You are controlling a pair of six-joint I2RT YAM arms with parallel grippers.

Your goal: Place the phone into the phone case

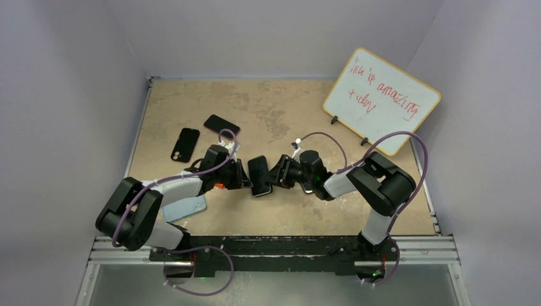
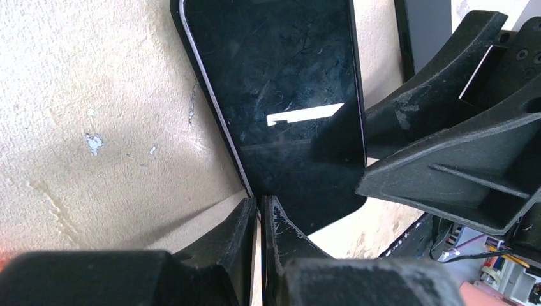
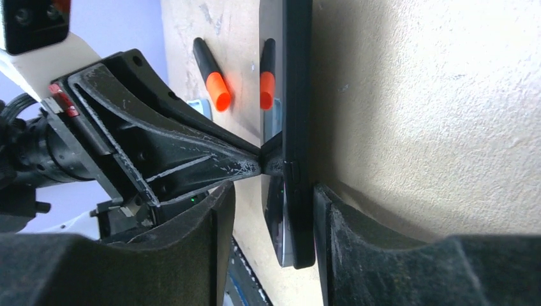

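Observation:
A black phone (image 1: 259, 176) is held roughly flat above the table between both arms. In the left wrist view its dark screen (image 2: 287, 95) faces the camera. Seen edge-on, a black phone case (image 3: 300, 76) lies against its back and the phone's silvery side (image 3: 279, 223) stands slightly out of it. My left gripper (image 2: 260, 210) is shut on the phone's lower edge. My right gripper (image 3: 271, 189) is open and straddles the phone. Its right finger (image 3: 332, 242) touches the case's back. A gap separates its left finger (image 3: 214, 242) from the screen.
A black phone-shaped item (image 1: 185, 145) and another dark phone (image 1: 221, 124) lie flat at the back left. A light blue case (image 1: 188, 207) lies under the left arm. An orange-tipped marker (image 3: 210, 70) lies beneath. A whiteboard (image 1: 381, 99) leans at the back right. Walls surround the table.

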